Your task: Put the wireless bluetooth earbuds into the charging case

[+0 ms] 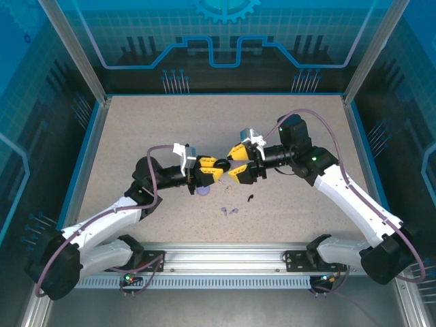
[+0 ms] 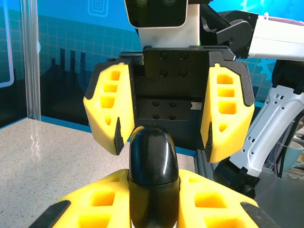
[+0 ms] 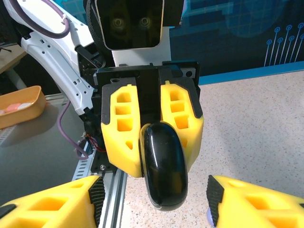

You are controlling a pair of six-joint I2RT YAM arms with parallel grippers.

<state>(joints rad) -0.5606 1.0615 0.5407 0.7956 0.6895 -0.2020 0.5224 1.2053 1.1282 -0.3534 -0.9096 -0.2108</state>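
My left gripper is shut on a glossy black charging case, lid closed, held edge-on above the table. My right gripper faces it, open, with one finger on each side of the case and a gap on both sides; its black pads do not touch the case. Two tiny purple earbuds and one black earbud lie on the table just in front of the grippers.
A round purple thing lies on the speckled table under the left gripper. Blue-framed printed walls stand on three sides. A metal rail carries the arm bases along the near edge.
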